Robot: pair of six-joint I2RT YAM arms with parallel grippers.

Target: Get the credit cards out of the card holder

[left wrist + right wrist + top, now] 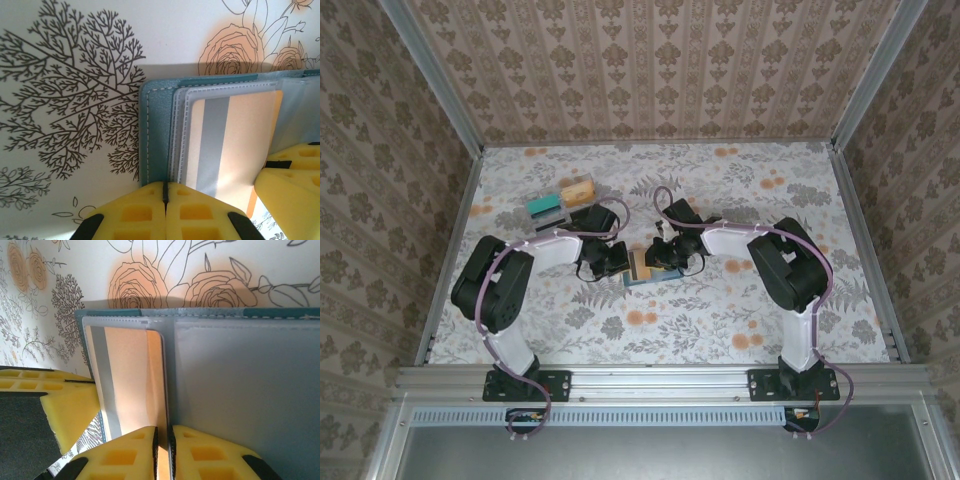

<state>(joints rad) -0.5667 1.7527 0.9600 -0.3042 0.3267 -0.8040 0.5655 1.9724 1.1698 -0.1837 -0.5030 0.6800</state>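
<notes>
At the table's [720, 330] middle, our left claw [165, 194] tight on the card holder [157, 135], right claw [163, 439] closing on its tan-orange card [130, 380].

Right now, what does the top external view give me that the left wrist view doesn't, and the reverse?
Top external adds both arms and, toward the far left of the table, two cards in a clear tray: a teal-green card and a tan card. Left wrist adds the card holder stitching and clear sleeves behind a grey-striped card. Both share the grippers at the holder: left gripper shut on it, right gripper closing on the striped card.
</notes>
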